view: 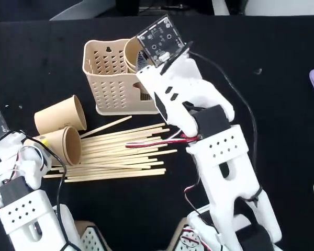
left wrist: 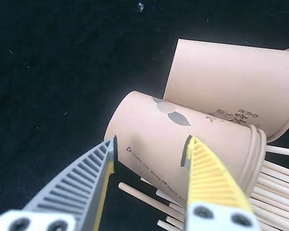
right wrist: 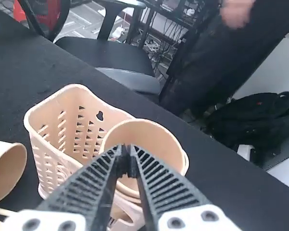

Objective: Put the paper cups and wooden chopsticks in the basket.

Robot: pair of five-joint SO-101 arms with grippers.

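We are holding our left hand point(left wrist: 150, 144) open around at least two nested paper cups point(left wrist: 183, 144); another cup point(view: 59, 115) is lying just beside them on the desk point(view: 36, 57), by a pile of wooden chopsticks point(view: 120, 157) too many to count. Our right hand point(right wrist: 126, 150) is sitting closed at the rim of at least two nested cups point(right wrist: 156, 137) in the single basket point(view: 112, 86).

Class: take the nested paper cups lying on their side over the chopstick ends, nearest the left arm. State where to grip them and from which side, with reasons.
Grip the nested paper cups across the middle of their side wall, coming down from above. They lie on their side on the chopsticks, so the curved wall faces up and fits between the open left gripper.
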